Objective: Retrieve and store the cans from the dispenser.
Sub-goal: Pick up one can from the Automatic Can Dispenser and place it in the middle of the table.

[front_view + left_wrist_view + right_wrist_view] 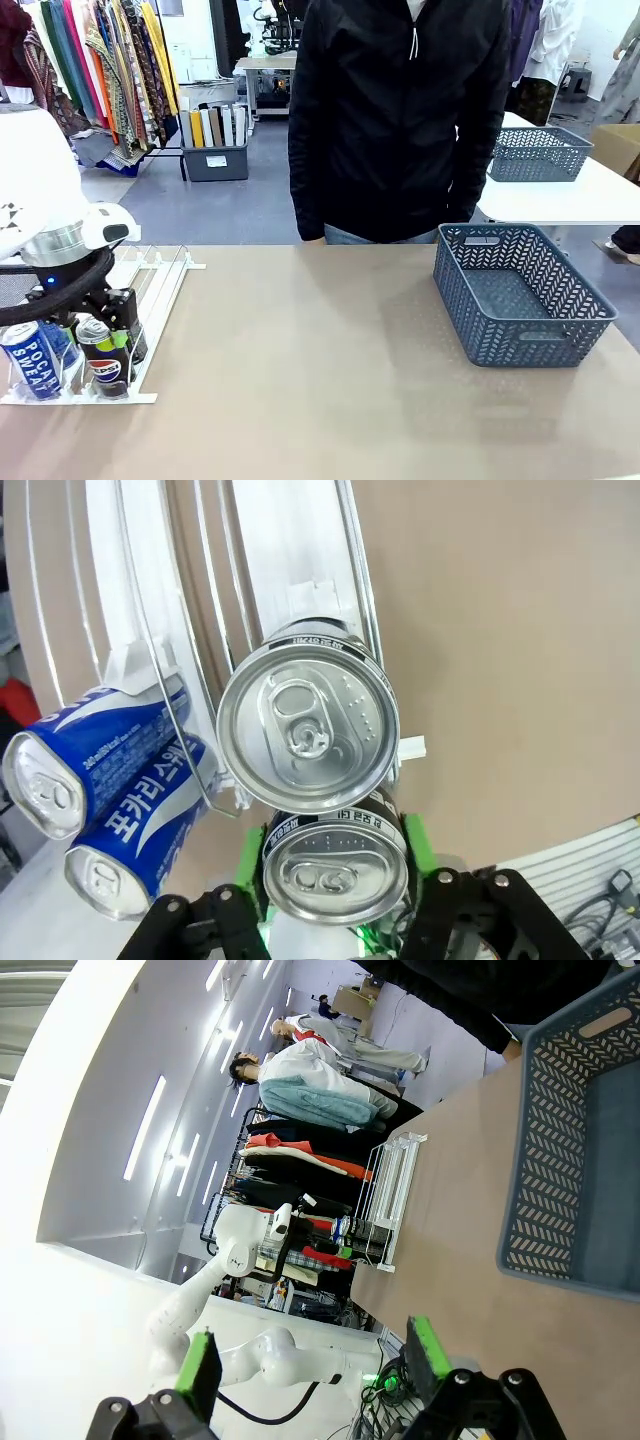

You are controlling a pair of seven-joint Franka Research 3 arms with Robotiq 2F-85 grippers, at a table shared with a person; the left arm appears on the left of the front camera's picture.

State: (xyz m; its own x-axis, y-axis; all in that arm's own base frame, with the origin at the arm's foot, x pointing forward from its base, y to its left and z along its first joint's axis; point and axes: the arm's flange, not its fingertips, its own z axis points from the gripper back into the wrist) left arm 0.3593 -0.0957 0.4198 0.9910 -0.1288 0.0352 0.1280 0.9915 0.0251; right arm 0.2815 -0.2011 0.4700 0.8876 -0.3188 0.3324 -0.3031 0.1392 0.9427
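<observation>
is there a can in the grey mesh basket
No, the front view shows the grey mesh basket with nothing lying on its bottom.

The front Pepsi can (335,875), black with a silver top, stands upright at the low end of the white railed dispenser (152,290). A second Pepsi can (308,730) touches it from behind. Two blue Pocari Sweat cans (95,745) stand just beside them.

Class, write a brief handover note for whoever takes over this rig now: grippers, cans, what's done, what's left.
Left gripper shut on the front Pepsi can, at the low end of the dispenser.
Right gripper open, holding nothing, over the table by the basket.
Second Pepsi can and two Pocari cans wait in the dispenser.
Done: no can stored. Left: lift out all four, probably into the basket.
</observation>
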